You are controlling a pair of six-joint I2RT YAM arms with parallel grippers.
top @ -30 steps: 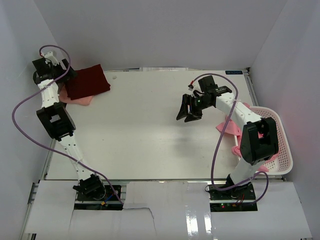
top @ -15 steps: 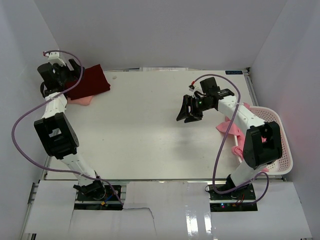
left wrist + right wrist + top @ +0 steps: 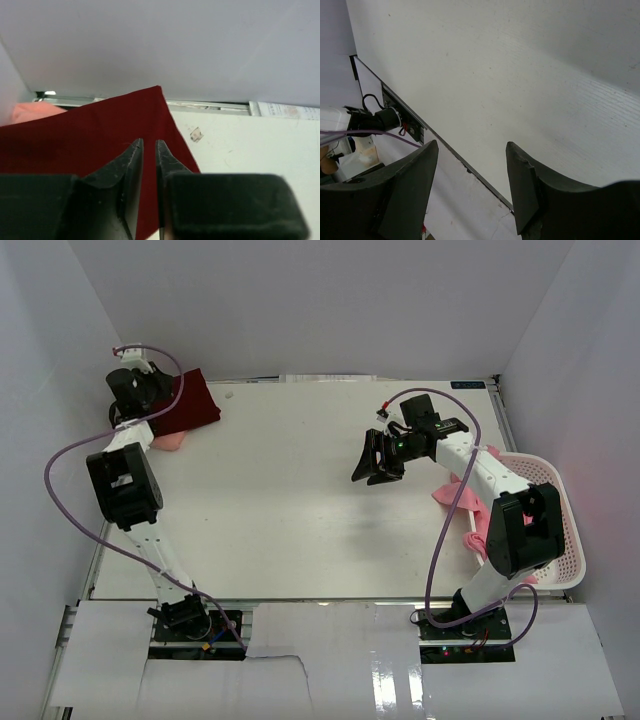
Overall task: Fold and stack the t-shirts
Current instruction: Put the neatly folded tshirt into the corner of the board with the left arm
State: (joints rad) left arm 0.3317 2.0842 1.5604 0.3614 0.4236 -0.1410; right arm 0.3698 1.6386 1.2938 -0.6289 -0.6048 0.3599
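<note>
Two cotton shirts by our left gripper point(image 3: 148, 147): dark maroon t-shirt point(image 3: 90, 130) directly beneath, salmon-pink t-shirt point(image 3: 30, 111) ahead-left. Its jaws narrow, nearly closed, empty. Our right gripper point(image 3: 470, 150) wide, empty, white table point(image 3: 520, 75) beneath.

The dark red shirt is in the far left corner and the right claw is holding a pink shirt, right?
No: the right gripper is open and empty, as the right wrist view shows. The dark red shirt is in the far left corner.

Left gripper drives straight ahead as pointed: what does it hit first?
Probably the maroon shirt: the left gripper points low across it. If it clears the cloth, the back wall. Depth unclear.
</note>
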